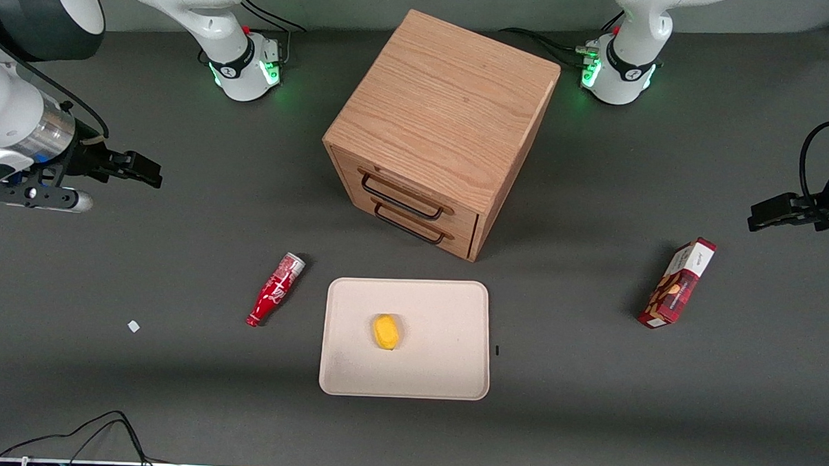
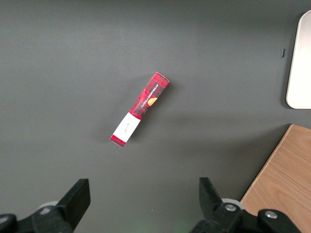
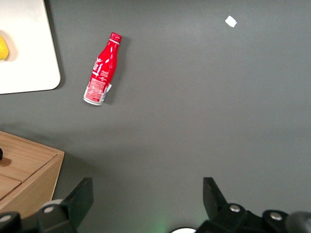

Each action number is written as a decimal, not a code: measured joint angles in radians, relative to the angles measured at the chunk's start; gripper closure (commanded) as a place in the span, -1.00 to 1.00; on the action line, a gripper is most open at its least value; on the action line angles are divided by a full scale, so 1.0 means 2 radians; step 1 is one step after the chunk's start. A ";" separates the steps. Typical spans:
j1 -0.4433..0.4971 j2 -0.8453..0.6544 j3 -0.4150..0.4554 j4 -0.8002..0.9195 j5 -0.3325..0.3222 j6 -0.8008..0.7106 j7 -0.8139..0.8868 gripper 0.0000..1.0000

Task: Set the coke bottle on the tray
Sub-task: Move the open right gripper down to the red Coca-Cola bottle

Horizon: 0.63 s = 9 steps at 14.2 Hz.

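Note:
The coke bottle lies on its side on the grey table, beside the tray toward the working arm's end, its red cap nearer the front camera and its silvery base farther. It also shows in the right wrist view. The cream-beige tray lies flat in front of the wooden cabinet; its edge shows in the right wrist view. My right gripper hangs high above the table at the working arm's end, well apart from the bottle, open and empty; its fingers stand wide apart.
A yellow lemon-like object sits on the tray. A wooden drawer cabinet stands farther from the front camera than the tray. A red snack box lies toward the parked arm's end. A small white scrap lies near the bottle.

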 measured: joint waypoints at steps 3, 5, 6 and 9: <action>-0.002 0.004 0.001 0.001 0.000 0.000 0.005 -1.00; -0.004 0.009 0.002 0.005 0.000 0.000 0.005 -1.00; -0.004 0.013 0.003 0.009 0.000 0.000 0.005 -1.00; -0.003 0.033 0.007 0.025 0.000 0.000 0.032 -1.00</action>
